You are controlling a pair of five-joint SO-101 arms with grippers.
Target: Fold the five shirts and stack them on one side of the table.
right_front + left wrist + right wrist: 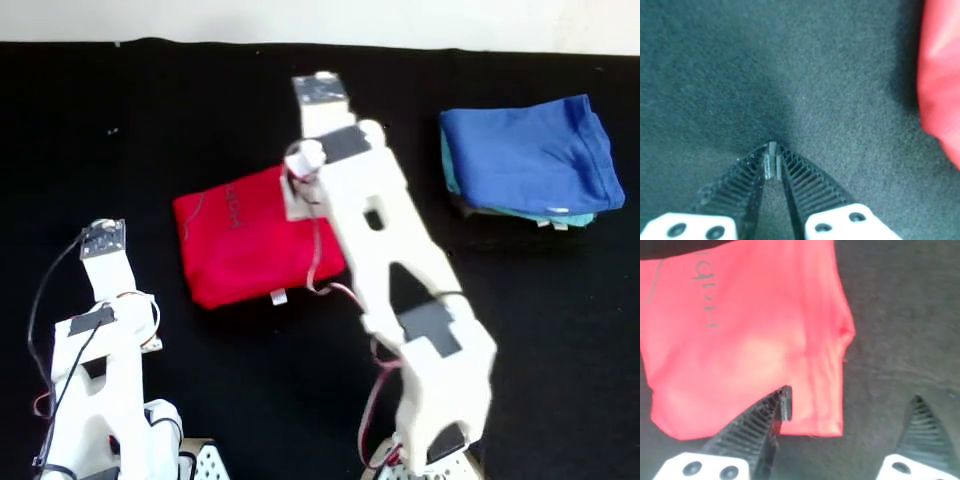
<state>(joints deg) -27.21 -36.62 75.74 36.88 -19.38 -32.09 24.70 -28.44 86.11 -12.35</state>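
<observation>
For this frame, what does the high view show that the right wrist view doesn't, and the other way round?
High view: the stack of folded shirts, blue on top, at the table's right side, apart from the red shirt, and the left arm. Right wrist view: the right gripper open, one finger over the red shirt's edge, the other over the black table cover. Both: the folded red shirt with its dark print.
</observation>
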